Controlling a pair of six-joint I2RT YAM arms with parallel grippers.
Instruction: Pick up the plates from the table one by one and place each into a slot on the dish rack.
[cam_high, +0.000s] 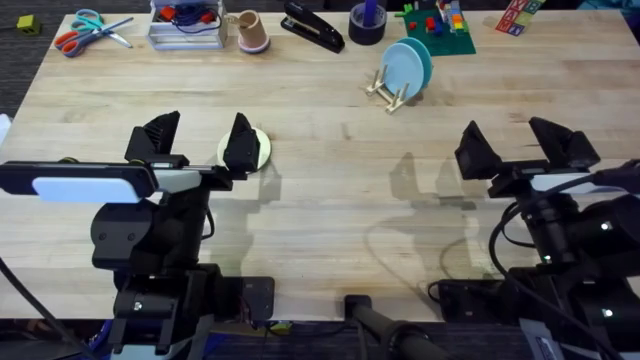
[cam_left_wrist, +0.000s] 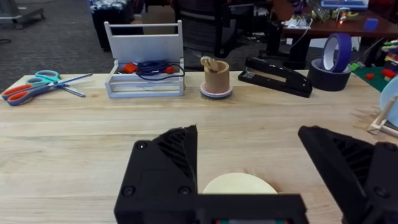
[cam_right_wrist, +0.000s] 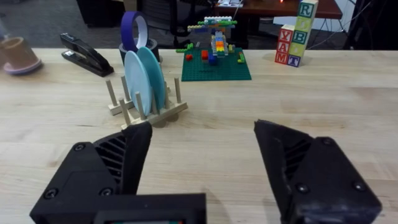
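Now your left gripper (cam_high: 197, 140) is hovering spread over the yellow-green plate (cam_high: 258, 149), while your right gripper (cam_high: 520, 143) is waiting apart, light blue plates (cam_high: 407, 65) sitting racked in the dish rack (cam_high: 388, 91) far off.

plates (cam_high: 408, 65) in dish rack (cam_high: 388, 92) – far right | plate (cam_high: 262, 150) on table (cam_high: 330, 180) – left

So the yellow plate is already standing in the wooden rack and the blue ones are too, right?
Not quite. The yellow plate lies flat on the table, under the open left gripper, as the overhead view shows. The blue plates do stand in the wooden rack.
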